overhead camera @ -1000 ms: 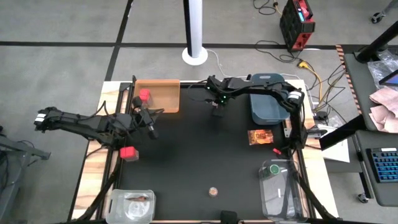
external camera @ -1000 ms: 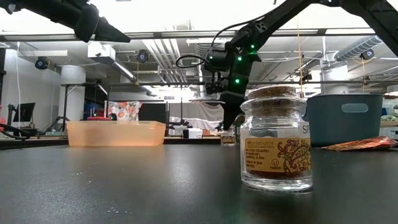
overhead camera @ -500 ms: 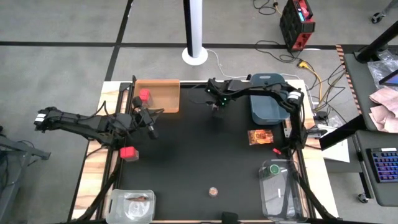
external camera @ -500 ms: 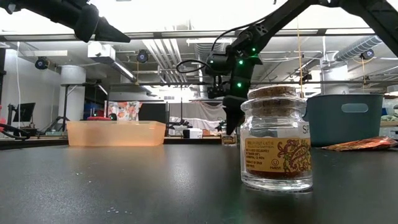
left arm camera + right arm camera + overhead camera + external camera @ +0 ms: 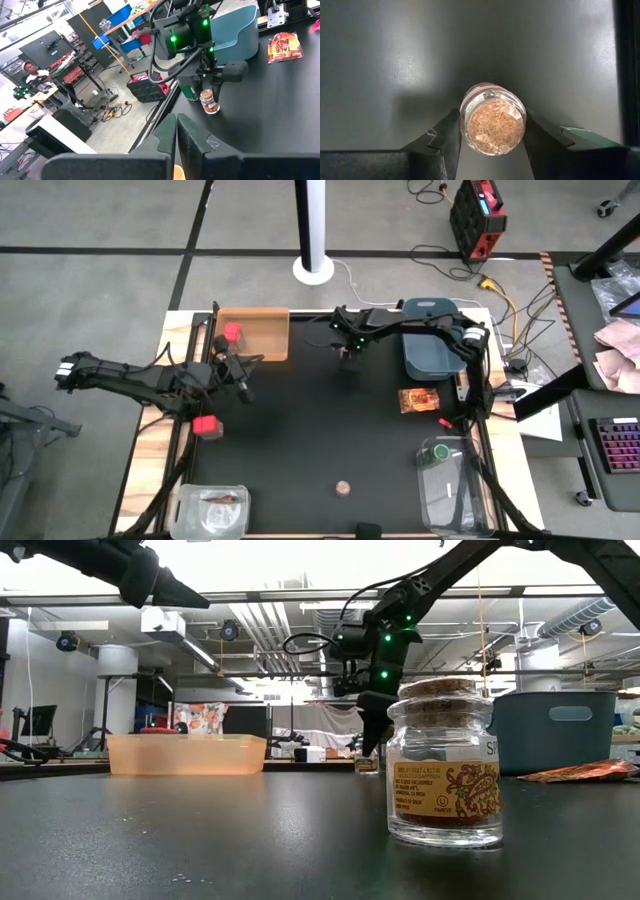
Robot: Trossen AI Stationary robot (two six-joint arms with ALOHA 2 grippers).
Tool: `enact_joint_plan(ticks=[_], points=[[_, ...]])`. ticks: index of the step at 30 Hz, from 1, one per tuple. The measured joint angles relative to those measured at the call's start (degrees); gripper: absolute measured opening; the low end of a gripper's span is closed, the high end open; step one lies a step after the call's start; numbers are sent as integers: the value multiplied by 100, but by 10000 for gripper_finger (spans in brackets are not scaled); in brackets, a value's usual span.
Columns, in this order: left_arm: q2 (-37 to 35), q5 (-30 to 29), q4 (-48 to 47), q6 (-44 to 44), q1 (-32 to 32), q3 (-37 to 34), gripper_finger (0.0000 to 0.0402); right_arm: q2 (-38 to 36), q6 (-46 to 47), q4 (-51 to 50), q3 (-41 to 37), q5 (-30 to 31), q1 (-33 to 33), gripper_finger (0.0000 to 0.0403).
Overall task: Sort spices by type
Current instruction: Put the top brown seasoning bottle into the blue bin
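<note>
Looking down your right wrist, the right gripper (image 5: 492, 131) pinches a cork-topped spice jar (image 5: 493, 120) standing on the black mat (image 5: 300, 440) beside the blue tub (image 5: 432, 355). Your left gripper (image 5: 176, 131) hovers pressed together, empty.

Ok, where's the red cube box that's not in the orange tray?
In the high view the loose red cube box sits at the black mat's left edge, just below the left gripper, well short of the orange tray holding the other cube.
</note>
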Motion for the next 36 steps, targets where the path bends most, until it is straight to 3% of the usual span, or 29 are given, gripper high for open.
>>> enact_joint_plan(ticks=[10, 20, 27, 31, 36], points=[[0, 2, -2, 0, 0, 0, 0, -591, 491, -223, 115, -567, 266, 168], [-2, 1, 0, -24, 0, 0, 0, -2107, 1549, -1180, 177, -535, 408, 168], [-2, 0, 4, -28, 0, 0, 0, -2941, 2998, -2083, 179, 808, 352, 168], [-2, 0, 4, -44, 0, 0, 0, -3051, 3824, -2753, 179, 1423, 301, 168], [-2, 0, 4, -55, -2, 0, 0, -3051, 4165, -3053, 122, 1899, 226, 168]])
